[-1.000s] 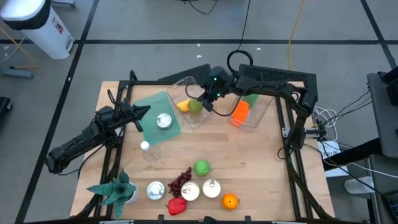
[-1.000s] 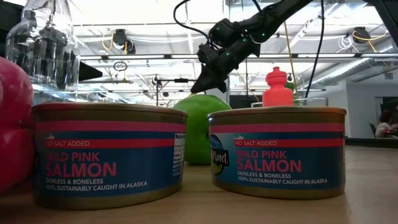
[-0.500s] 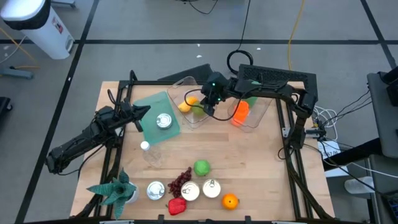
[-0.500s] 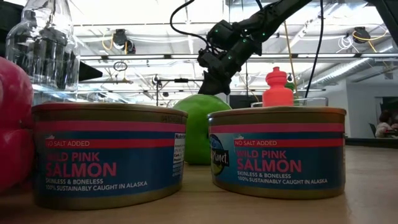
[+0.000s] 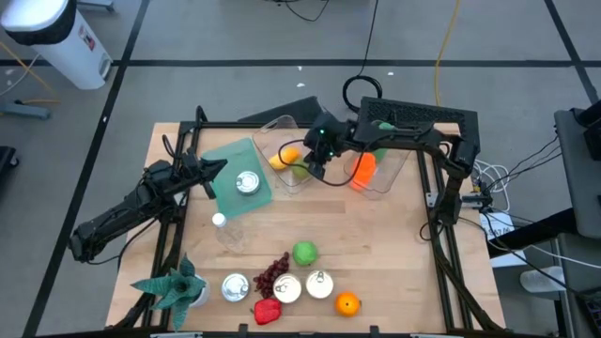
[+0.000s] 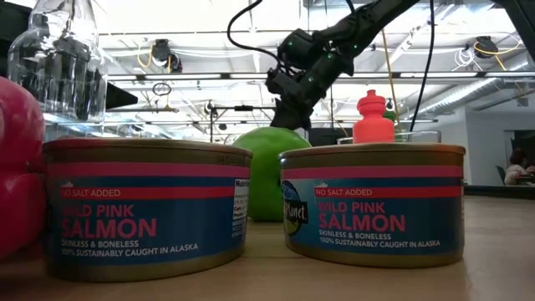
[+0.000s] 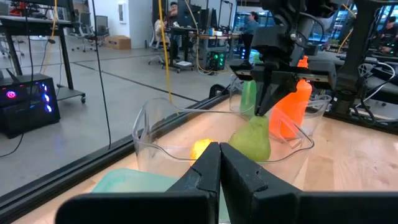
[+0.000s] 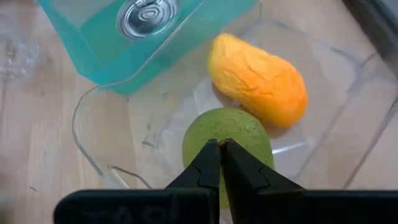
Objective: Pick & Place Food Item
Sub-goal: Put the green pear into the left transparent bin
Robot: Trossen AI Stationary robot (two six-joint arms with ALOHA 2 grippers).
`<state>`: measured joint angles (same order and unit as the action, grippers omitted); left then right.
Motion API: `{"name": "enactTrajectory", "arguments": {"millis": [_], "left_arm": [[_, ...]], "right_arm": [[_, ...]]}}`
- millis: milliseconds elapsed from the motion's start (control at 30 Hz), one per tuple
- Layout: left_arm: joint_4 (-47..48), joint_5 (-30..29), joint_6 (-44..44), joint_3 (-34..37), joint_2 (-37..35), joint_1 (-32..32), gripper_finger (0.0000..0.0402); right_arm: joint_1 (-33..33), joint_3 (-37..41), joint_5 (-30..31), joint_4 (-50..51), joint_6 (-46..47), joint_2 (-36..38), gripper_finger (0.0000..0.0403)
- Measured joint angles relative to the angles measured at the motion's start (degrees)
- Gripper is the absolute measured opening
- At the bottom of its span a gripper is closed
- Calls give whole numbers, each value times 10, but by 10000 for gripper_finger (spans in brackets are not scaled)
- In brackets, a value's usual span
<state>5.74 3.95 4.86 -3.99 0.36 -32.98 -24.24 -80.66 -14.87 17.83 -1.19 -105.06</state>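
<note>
A green pear (image 8: 230, 134) hangs in a clear plastic tub (image 5: 282, 141) at the table's far middle, beside a yellow-orange fruit (image 8: 258, 78) that lies on the tub's floor. My right gripper (image 5: 314, 167) is shut on the pear's top and slants down into the tub. The left wrist view shows the pear (image 7: 252, 142) upright below those fingers, its lower half behind the tub's wall. My left gripper (image 7: 219, 163) is shut on nothing and waits level at the table's left (image 5: 214, 169). My right gripper pinches the pear's narrow top (image 7: 259, 118) at the brown stem (image 8: 222, 143) between its two fingertips. The fingers slant down from the table's right and far side. The pear hangs upright below them inside the tub; whether its bottom touches the floor cannot be told.
A teal bin (image 5: 230, 160) holding a can (image 5: 247, 182) stands left of the tub. A second clear tub to the right holds an orange bottle (image 5: 362, 169) and a green one (image 5: 378, 148). Near the front edge lie an apple (image 5: 304, 253), grapes (image 5: 272, 274), cans, a red pepper and an orange (image 5: 347, 303).
My right gripper has sunk a little toward the table's near edge and tipped steeper, staying shut. The pear has gone down with it, deeper into the clear tub beside the yellow-orange fruit.
</note>
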Motion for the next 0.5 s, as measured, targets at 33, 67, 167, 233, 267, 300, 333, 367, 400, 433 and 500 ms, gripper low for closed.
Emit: {"name": "enactTrajectory", "arguments": {"millis": [33, 67, 167, 233, 267, 300, 333, 367, 400, 433, 500], "left_arm": [[0, 0, 0, 0, 0, 0, 15], [0, 0, 0, 0, 0, 0, 15], [0, 0, 0, 0, 0, 0, 15], [0, 0, 0, 0, 0, 0, 15], [0, 0, 0, 0, 0, 0, 15], [0, 0, 0, 0, 0, 0, 15], [0, 0, 0, 0, 0, 0, 15], [0, 0, 0, 0, 0, 0, 15], [0, 0, 0, 0, 0, 0, 15], [0, 0, 0, 0, 0, 0, 15], [0, 0, 0, 0, 0, 0, 15]], "right_arm": [[0, 3, 0, 0, -2, 0, 4], [0, 6, 0, 0, -4, 0, 4], [0, 16, 2, -2, -10, 0, 4], [2, 22, 16, -19, -11, 0, 5], [2, 26, 17, -29, -11, 0, 6], [3, 29, 17, -38, -11, 0, 9], [3, 30, 16, -44, -11, 0, 12], [4, 30, 14, -48, -9, 0, 18], [4, 30, 14, -53, -6, 0, 24], [5, 30, 14, -56, -3, 0, 33], [6, 30, 14, -56, -3, 0, 52]]}}
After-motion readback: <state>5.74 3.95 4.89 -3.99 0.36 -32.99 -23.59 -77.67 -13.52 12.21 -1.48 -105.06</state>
